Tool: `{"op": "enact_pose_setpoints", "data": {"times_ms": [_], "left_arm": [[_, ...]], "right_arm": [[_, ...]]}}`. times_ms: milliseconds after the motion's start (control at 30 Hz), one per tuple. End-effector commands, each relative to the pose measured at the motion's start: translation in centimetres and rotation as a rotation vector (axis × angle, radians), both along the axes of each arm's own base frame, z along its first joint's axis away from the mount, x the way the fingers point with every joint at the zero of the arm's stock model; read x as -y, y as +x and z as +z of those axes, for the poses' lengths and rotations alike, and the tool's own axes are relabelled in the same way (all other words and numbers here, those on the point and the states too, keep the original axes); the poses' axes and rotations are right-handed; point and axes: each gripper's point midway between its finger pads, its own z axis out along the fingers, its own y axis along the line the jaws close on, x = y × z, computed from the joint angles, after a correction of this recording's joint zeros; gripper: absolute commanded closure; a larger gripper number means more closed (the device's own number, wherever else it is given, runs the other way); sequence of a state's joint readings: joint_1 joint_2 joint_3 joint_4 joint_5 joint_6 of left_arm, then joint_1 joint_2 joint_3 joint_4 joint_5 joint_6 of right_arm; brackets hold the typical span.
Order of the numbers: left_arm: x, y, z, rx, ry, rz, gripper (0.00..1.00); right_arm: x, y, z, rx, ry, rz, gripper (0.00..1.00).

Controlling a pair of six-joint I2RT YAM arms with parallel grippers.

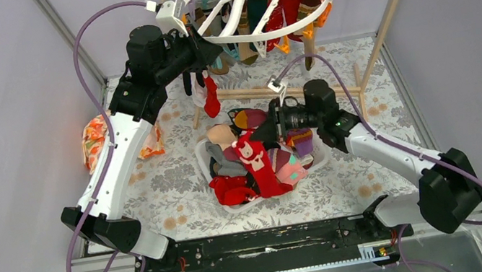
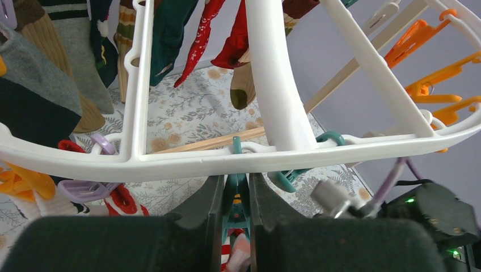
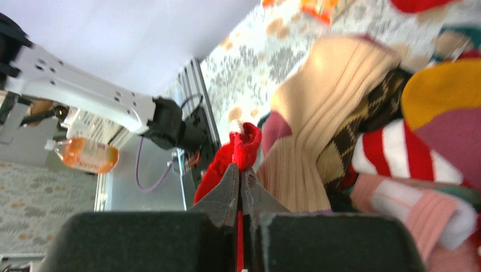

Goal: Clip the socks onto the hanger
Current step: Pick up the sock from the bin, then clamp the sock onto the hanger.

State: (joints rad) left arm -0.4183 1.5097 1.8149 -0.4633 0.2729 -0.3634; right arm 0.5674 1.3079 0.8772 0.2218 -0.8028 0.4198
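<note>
Right gripper pinched shut on limp, light red sock, best held near cuff; left gripper squeezed teal clip at hanger's 7 o'clock rim.

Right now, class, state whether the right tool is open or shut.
Shut: the right tool pinches a red sock, tips nearly touching.

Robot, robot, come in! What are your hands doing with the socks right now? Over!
Left gripper shut on teal clip under hanger rim. Right gripper shut on red sock at sock pile. No blocker seen. Over.
</note>
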Motion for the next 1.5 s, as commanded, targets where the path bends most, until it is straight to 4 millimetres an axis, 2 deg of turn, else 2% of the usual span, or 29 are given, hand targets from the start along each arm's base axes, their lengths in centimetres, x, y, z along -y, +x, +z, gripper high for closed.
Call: {"op": "enact_pose_setpoints", "data": {"times_ms": [0, 133, 167, 233, 300, 433, 767, 1067, 1467], "left_arm": [[0.1, -1.0, 1.4, 0.033, -0.020, -0.031, 0.99], [0.6, -1.5, 1.7, 0.008, -0.080, -0.080, 0.99], [0.8, -1.7, 1.7, 0.000, -0.095, -0.096, 0.99], [1.0, -1.9, 1.6, -0.018, -0.117, -0.125, 0.99], [1.1, -2.0, 1.6, -0.030, -0.135, -0.149, 0.99], [0.8, -2.0, 1.8, -0.043, -0.169, -0.175, 1.00], [1.0, -2.4, 1.7, -0.083, -0.227, -0.251, 1.00], [1.0, -2.7, 2.3, -0.101, -0.309, -0.315, 1.00], [0.9, -2.8, 1.9, -0.137, -0.347, -0.354, 1.00]], "right_arm": [[0.7, 1.9, 7.6, 0.194, 0.238, -0.064, 1.00], [1.7, 2.8, 11.3, 0.225, 0.463, -0.090, 1.00], [1.7, 3.1, 11.7, 0.215, 0.506, -0.080, 1.00], [1.7, 2.9, 13.8, 0.240, 0.624, -0.020, 1.00], [1.9, 2.9, 15.0, 0.227, 0.730, 0.036, 1.00], [0.8, 5.0, 14.8, 0.142, 0.755, 0.072, 1.00], [-0.1, 7.2, 17.2, 0.141, 0.806, 0.092, 1.00], [-0.8, 7.8, 18.5, 0.121, 0.808, 0.163, 1.00], [-1.0, 8.6, 19.9, 0.123, 0.847, 0.166, 1.00]]}}
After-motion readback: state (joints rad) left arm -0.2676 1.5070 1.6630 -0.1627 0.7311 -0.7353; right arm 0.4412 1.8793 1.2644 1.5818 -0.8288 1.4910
